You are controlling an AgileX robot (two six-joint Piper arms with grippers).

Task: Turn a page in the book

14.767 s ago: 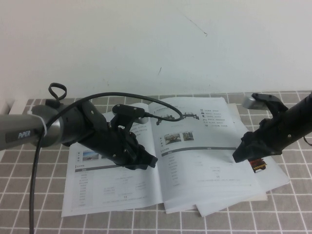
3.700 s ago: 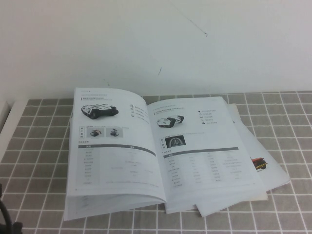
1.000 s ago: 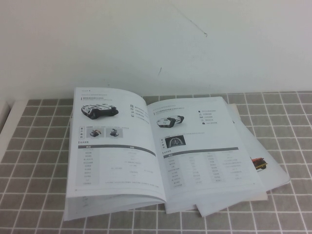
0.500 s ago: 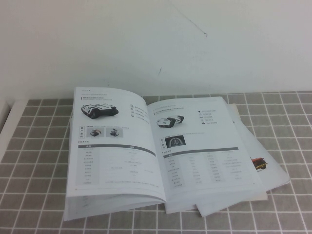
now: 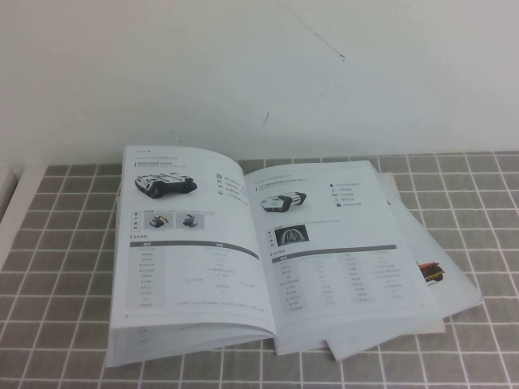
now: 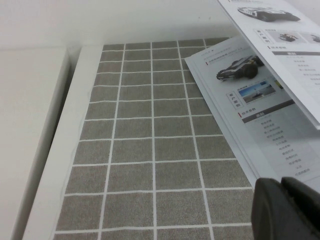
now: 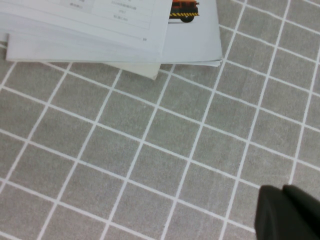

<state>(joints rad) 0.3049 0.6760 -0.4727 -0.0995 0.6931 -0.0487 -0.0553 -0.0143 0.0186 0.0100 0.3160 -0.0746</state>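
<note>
The book (image 5: 268,259) lies open on the tiled table in the high view. The page (image 5: 182,243), printed with a black tracked vehicle, rests on the left half and arches loosely above the leaves under it. In the left wrist view that page (image 6: 285,45) hovers over a leaf showing a big-wheeled buggy (image 6: 239,70). My left gripper (image 6: 281,186) is shut and empty, raised well above the table, short of the book. My right gripper (image 7: 283,192) is shut and empty above bare tiles, apart from the book's corner (image 7: 150,45). Neither arm shows in the high view.
Loose white sheets with a red-black picture (image 5: 431,271) stick out from under the book's right side; the same loose sheets (image 7: 200,30) show in the right wrist view. A white ledge (image 6: 60,150) borders the table on the left. A white wall stands behind.
Nothing has moved over the last seconds. Much earlier both arms were over the book; they have since left the high view, and the tracked-vehicle leaf now lies on the left half.
</note>
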